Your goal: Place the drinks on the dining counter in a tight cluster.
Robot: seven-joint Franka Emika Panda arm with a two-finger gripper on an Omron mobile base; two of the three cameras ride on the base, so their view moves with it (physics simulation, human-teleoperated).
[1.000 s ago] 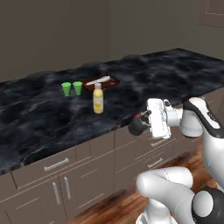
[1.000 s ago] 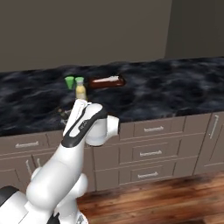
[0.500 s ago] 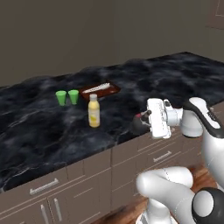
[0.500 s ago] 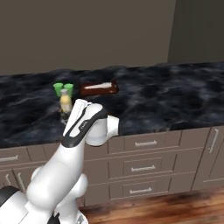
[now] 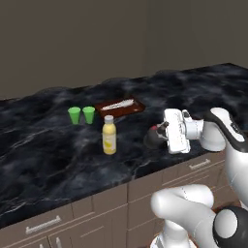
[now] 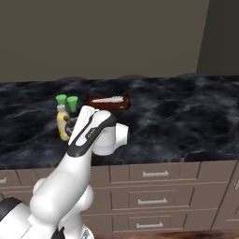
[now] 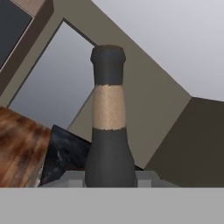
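Observation:
My gripper (image 5: 159,136) is shut on the dark grey narrow-necked bottle (image 5: 151,140), carrying it just above the near part of the dining counter (image 5: 48,150). Seen along the hand, that bottle (image 7: 109,131) stands between my fingertips (image 7: 72,177), tan band around its neck. The yellow bottle (image 5: 109,135) with a pale cap stands upright on the black marble, a hand's width left of the held one. From the right, the yellow bottle (image 6: 62,123) sits just left of my arm on the dining counter (image 6: 177,121).
Two small green cups (image 5: 81,115) stand behind the yellow bottle. A brown board (image 5: 119,106) with a slim white thing lying on it sits to their right. Beige drawers (image 6: 154,175) run under the counter's front edge.
The whole picture has shifted: the base has driven and the counter looks nearer and lower in both base views. The arm keeps its pose with the dark bottle held.

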